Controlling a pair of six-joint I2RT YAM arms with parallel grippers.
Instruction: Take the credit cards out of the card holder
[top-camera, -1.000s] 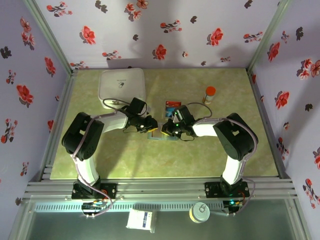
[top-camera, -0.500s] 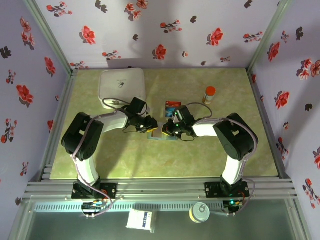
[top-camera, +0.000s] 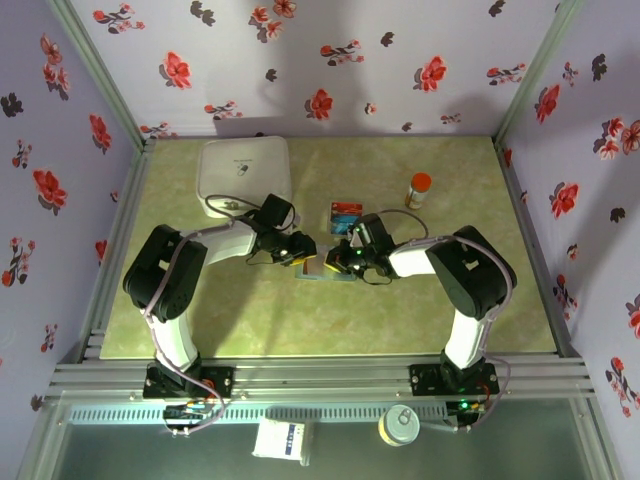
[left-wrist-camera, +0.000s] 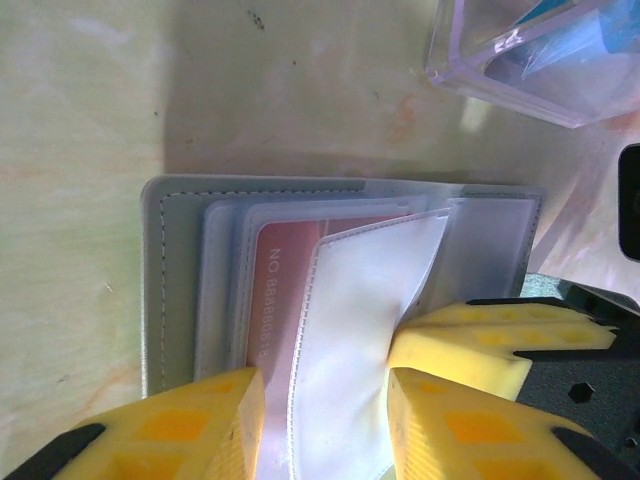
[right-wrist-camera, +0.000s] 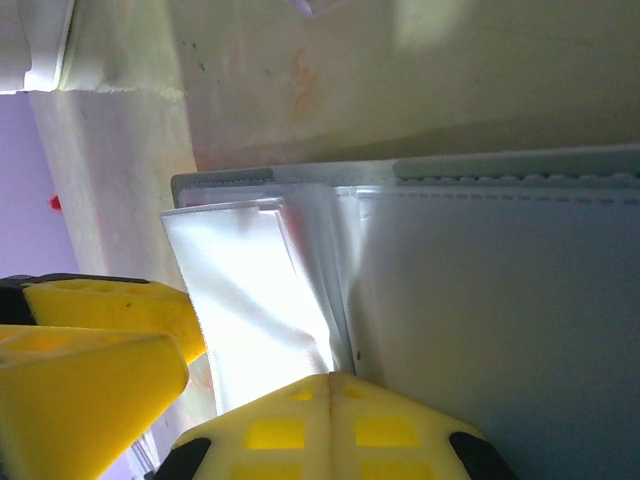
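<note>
And there was the left gripper (left-wrist-camera: 325, 430), low over the green table (top-camera: 250, 320), jaws parted, one yellow finger on each side of a lifted clear sleeve (left-wrist-camera: 360, 300). The right gripper (right-wrist-camera: 330, 400) came in from the other side, pads pressed together, nipping that sleeve's edge! Beneath them the card holder (left-wrist-camera: 165, 300) lay open and flat at mid-table, between the two wrists. The red-orange card (left-wrist-camera: 285, 300) sat tucked in a pocket under the raised sleeve, its pale lettering showing through. Just beyond the holder stood a clear tray (left-wrist-camera: 520, 75) with a card (top-camera: 346, 216) inside, blue showing. Further back, the white box (top-camera: 245, 168) sat at far left, and an orange-capped bottle (top-camera: 419, 189) stood upright at far right.
</note>
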